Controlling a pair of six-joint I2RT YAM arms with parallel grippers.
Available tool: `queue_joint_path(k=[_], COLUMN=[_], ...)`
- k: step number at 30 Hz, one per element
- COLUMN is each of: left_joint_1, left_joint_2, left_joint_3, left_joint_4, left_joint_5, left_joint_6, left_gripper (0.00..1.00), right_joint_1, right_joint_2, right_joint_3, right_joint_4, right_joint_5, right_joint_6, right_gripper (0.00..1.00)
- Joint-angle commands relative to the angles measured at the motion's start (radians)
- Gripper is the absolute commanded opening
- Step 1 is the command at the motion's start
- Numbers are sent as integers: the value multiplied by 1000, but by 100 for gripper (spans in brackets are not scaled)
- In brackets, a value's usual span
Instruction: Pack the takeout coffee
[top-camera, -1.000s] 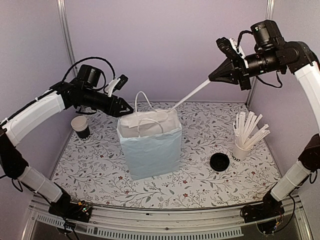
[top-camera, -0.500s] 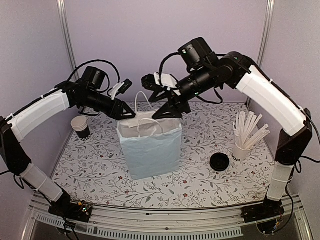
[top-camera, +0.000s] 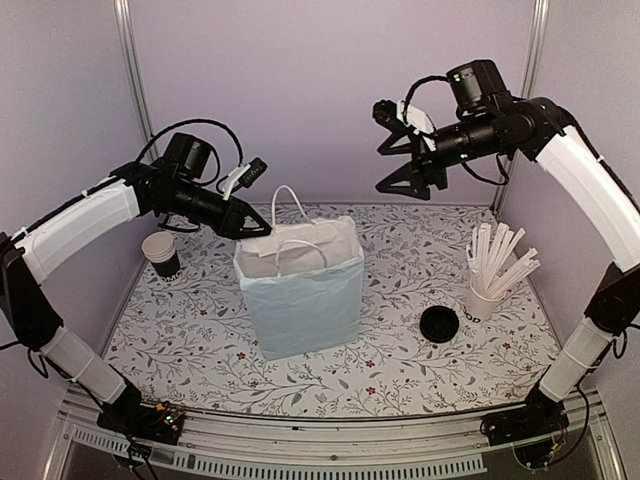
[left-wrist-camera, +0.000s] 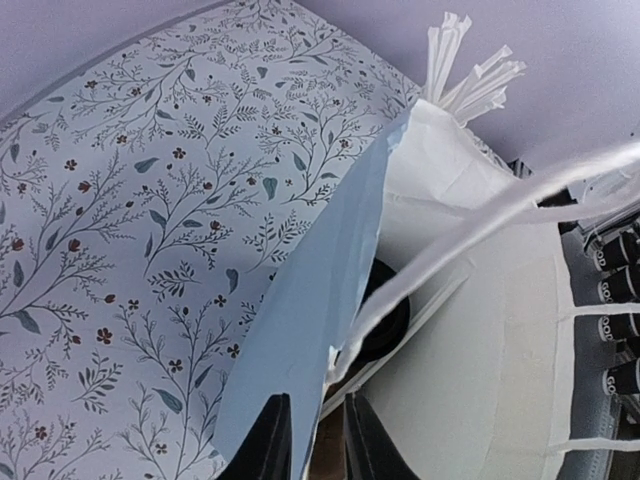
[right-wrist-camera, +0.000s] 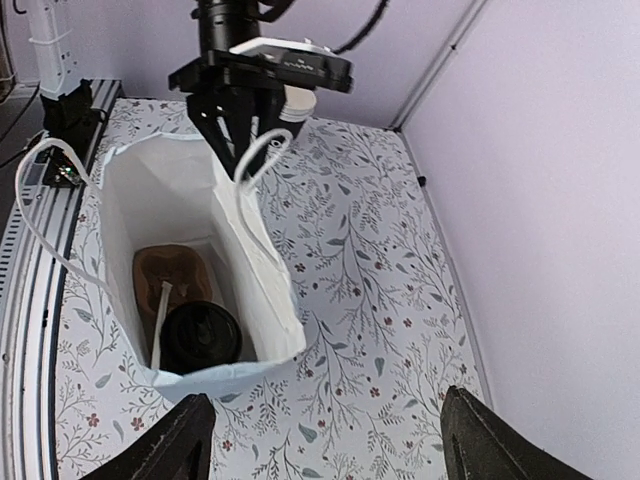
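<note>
The packing looks to be in its closing step. The takeout coffee, a small black paper cup with a round black plastic lid (right-wrist-camera: 200, 338), sits at the bottom of the upright pale-blue paper bag (top-camera: 300, 295) in the middle of the top view. It is seated in a brown cardboard cup carrier (right-wrist-camera: 170, 275), with a pale wrapped stirrer (right-wrist-camera: 160, 320) leaning just beside it.

The cup appears to stand upright. Its long axis is vertical and its lid faces the bag's open mouth.

The left arm's fingers (left-wrist-camera: 272, 445) are narrow and nip the bag's rim wall at its upper-left corner, holding the mouth open. The right arm's fingers (right-wrist-camera: 180, 440) are spread wide and empty, high in the upper right of the top view and well apart from the bag.

On the floral-patterned surface (top-camera: 400, 370) a stack of nested paper cups (top-camera: 160, 252) stands at the left and a loose black lid (top-camera: 439, 324) lies at the right. Whether they belong to the order I cannot tell.

If nothing more goes in, the next move calls for the left fingers to let go gently, without tugging the bag over or snagging its white loop handles (top-camera: 300, 245).
</note>
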Motion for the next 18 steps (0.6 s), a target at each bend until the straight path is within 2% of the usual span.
queue_joint_path(k=[1, 7, 14, 18], left_joint_1=[3, -3, -96, -183], left_joint_2=[6, 7, -86, -204], left_joint_3=[9, 44, 30, -94], left_joint_4=[15, -9, -8, 86], left_joint_5=[30, 15, -89, -166], left_joint_6=[18, 32, 33, 0], left_gripper=[16, 0, 0, 0], right_joint_1=[-134, -253, -311, -317], right_joint_2=[-62, -147, -206, -233], right_joint_3=[-125, -312, -439, -503], right_joint_4=[55, 181, 274, 291], right_joint_5=[-23, -56, -22, 25], right_joint_6=[27, 75, 132, 113], right_gripper=[81, 81, 81, 81])
